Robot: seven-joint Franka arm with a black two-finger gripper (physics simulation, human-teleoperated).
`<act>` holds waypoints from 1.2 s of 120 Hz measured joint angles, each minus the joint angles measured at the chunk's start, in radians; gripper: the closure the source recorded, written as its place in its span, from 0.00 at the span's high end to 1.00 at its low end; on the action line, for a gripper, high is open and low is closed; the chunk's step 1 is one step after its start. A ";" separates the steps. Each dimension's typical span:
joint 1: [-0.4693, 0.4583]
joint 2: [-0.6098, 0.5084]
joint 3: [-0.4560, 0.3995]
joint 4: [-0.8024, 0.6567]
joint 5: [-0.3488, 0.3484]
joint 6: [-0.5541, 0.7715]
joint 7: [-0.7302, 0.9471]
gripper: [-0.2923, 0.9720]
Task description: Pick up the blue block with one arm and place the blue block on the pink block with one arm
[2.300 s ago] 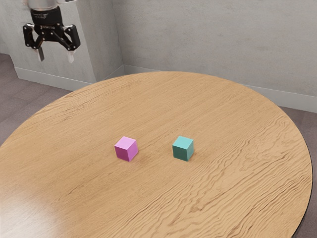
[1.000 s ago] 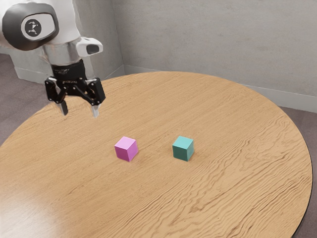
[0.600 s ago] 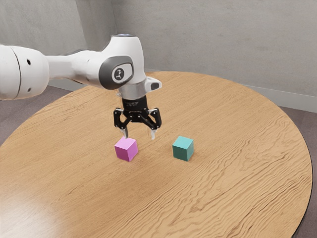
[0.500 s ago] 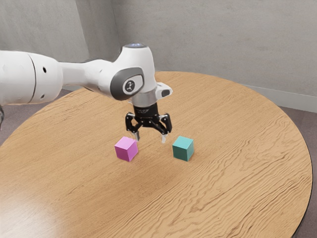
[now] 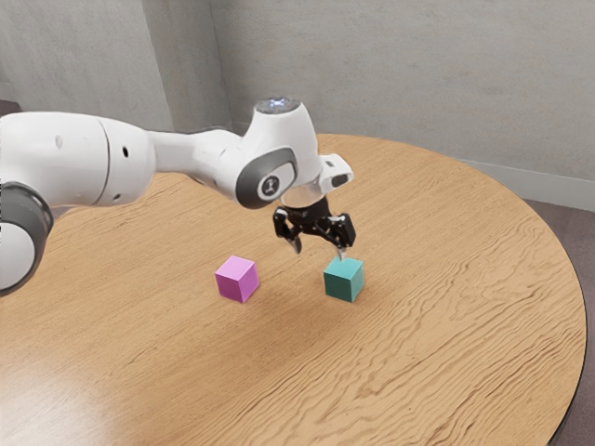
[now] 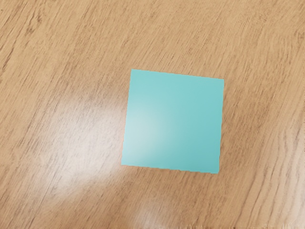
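One gripper point(image 5: 319, 247), fingers spread wide and empty, hovers just above blue block point(image 5: 344, 278), pink block point(image 5: 237, 278) well apart. Off-centre descent could clip an edge, shoving it.

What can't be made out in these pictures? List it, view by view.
1. Exterior view: the arm is cut off by the left edge, so its base is unseen.
2. Exterior view: the table is cut off at the near and left edges.
3. Exterior view: the far faces of the blue block and the pink block are hidden by the blocks themselves.
4. Wrist view: the blue block shows its top; its sides are hidden.
5. Exterior view: the gap under the open pincer is unclear from this angle.
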 joint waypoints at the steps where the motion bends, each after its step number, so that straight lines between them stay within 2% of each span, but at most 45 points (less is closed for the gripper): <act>1: 0.000 0.001 0.000 0.000 0.000 0.000 0.004 0.77; 22: 0.000 0.041 -0.004 0.019 0.010 0.002 0.081 0.77; 63: -0.025 0.196 0.002 0.172 0.016 0.016 0.181 0.77; 124: -0.027 0.275 0.005 0.251 0.042 0.026 0.259 0.77; 144: -0.037 0.303 0.006 0.301 0.045 -0.012 0.269 0.77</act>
